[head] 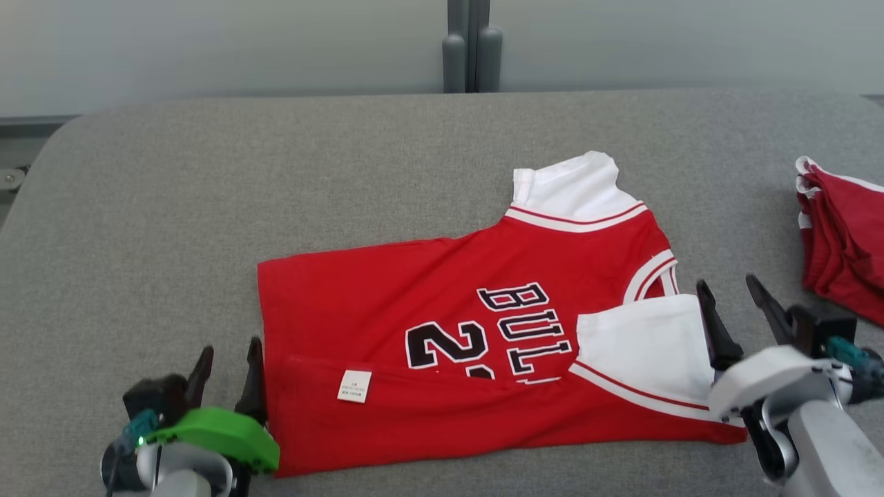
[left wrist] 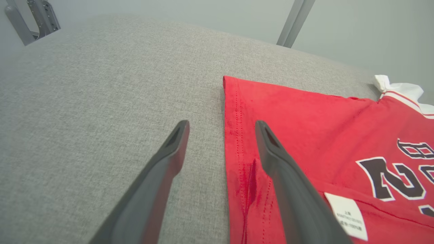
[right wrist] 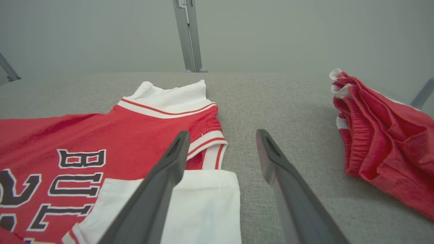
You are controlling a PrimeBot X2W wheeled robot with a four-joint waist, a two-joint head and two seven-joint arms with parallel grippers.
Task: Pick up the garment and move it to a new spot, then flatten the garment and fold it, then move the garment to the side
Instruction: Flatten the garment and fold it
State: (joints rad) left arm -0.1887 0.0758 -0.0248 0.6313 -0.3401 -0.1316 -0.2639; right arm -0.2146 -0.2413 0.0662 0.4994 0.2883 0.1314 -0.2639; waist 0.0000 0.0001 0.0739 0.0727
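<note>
The garment (head: 442, 324), a red jersey with white sleeves and black lettering, lies flat across the middle of the grey fabric-topped desk (head: 345, 172). Its near edge is folded up over the front, showing a white label (head: 354, 385). A second, bunched red cloth (head: 842, 248) sits at the desk's right edge, well apart from the jersey. A grey post (head: 472, 48) stands behind the desk. Nothing lies between either tool and the jersey.

The left tool (head: 230, 359) sits low at the jersey's hem corner, with one finger over the red hem and the other over bare desk. Its fingers are spread and grasp nothing. The right tool (head: 728, 283) is just beside the near white sleeve (head: 642, 338), also spread wide and empty.
</note>
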